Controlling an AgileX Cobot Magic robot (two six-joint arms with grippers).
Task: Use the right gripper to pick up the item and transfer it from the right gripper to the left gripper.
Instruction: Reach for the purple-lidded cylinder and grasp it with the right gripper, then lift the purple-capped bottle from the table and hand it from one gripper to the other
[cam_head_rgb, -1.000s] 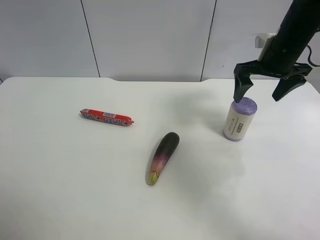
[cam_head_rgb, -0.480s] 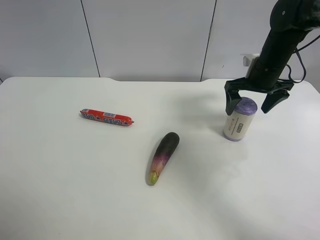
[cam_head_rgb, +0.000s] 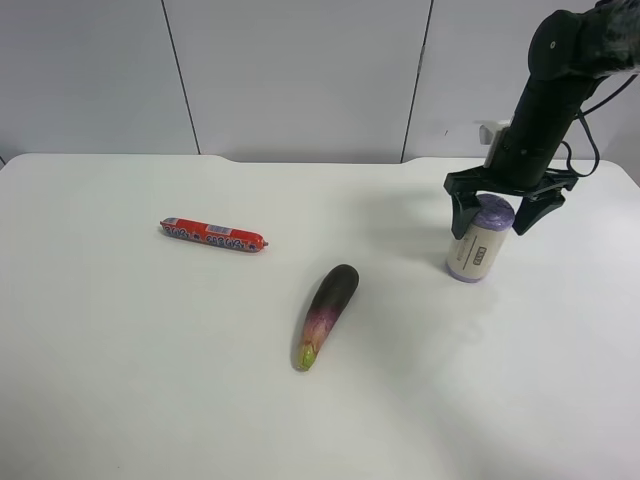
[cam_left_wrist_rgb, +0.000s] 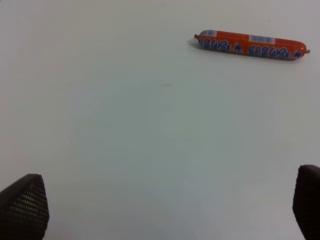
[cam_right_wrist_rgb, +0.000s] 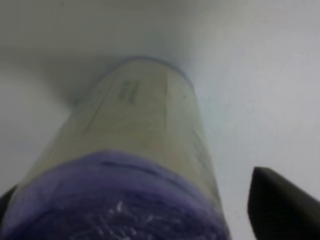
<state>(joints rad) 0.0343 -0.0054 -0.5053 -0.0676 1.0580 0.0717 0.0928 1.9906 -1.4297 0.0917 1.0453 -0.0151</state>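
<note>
Across the tabletop (cam_head_rgb: 150, 380), starting from the exterior high view's left, a red sausage stick (cam_head_rgb: 213, 235) lies flat. A dark eggplant (cam_head_rgb: 328, 313) lies nearer the middle. The roll (cam_head_rgb: 476, 248) I am after stands upright at the right, well apart from both.

Around its purple top my right end effector (cam_head_rgb: 490, 228) hangs with its prongs partly closed, one on each side, gripping nothing. My right wrist view shows the roll filling the gap, with one fingertip (cam_right_wrist_rgb: 280, 205) clear of the wrapper.

I judge the step in hand to be closing on the roll. To do it well I should sink a little lower, so the prongs bear on the cream wrapper below the purple end. I should keep the roll centred so that neither prong strikes first and tips it. I should also close gently, since a paper-wrapped roll may crush or slip.

My left end effector (cam_left_wrist_rgb: 165, 205) hovers over bare tabletop some way from the sausage stick, spread wide and empty, well placed to receive.
</note>
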